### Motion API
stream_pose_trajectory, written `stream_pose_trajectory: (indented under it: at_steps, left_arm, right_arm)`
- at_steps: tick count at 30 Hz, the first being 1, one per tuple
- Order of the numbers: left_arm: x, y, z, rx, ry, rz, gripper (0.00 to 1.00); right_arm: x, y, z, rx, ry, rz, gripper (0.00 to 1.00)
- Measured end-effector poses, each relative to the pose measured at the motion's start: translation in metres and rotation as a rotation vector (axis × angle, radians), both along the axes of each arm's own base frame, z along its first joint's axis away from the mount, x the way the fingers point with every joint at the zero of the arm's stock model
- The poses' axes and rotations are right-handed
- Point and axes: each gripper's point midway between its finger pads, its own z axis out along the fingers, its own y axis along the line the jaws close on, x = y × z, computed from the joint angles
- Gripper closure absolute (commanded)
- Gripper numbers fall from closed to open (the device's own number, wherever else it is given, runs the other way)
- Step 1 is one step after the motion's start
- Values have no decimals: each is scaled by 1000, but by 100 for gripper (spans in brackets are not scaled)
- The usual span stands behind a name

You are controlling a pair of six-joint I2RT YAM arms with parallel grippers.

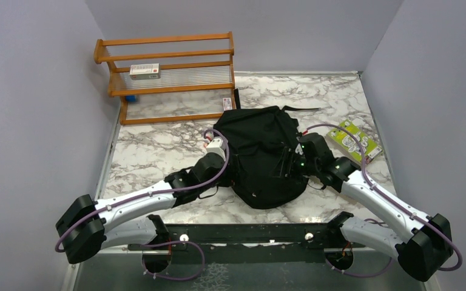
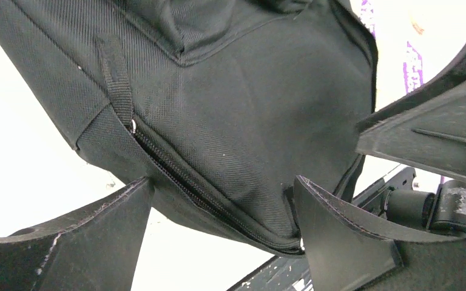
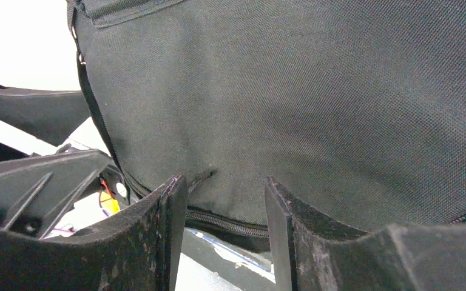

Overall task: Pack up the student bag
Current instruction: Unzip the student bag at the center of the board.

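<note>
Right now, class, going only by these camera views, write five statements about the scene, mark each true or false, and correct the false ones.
1. The student bag lies on the marble table between the two arms. True.
2. The wooden rack stands at the table's back right. False: it stands at the back left.
3. The left gripper is shut on a strap. False: its jaws stand open on either side of the bag's zipped edge.
4. A green packet lies on the table to the right of the bag. True.
5. A small box sits on a rack shelf. True.
</note>
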Motion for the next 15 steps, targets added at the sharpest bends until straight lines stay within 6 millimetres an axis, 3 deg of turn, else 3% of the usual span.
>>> stream_pose_trajectory:
  at_steps: [6, 10, 15]
  left_arm:
    - [-8, -6, -28, 26, 114, 2, 14]
    - [-15, -10, -36, 23, 163, -8, 17]
    - [-20, -15, -44, 22, 202, -17, 40]
  right_arm:
    - [-2, 2, 0, 13, 6, 12, 46]
    - [-7, 2, -6, 23, 17, 16, 46]
    - [-13, 2, -16, 27, 45, 23, 46]
